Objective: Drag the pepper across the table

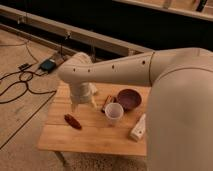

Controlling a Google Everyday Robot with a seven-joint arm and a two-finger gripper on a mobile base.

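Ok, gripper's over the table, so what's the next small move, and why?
Probably ease the gripper down onto the pepper: it hangs open just above and behind it, holding nothing, and the pepper lies untouched on the table.

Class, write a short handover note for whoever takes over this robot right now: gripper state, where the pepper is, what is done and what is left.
Gripper: open, empty, hanging over the table just behind the pepper, apparently not touching it.
Pepper: lying flat on the table's picture-left part, apart from the white cup and purple bowl.
Done: gripper placed near the pepper.
Left: lower onto the pepper and drag it across the table.
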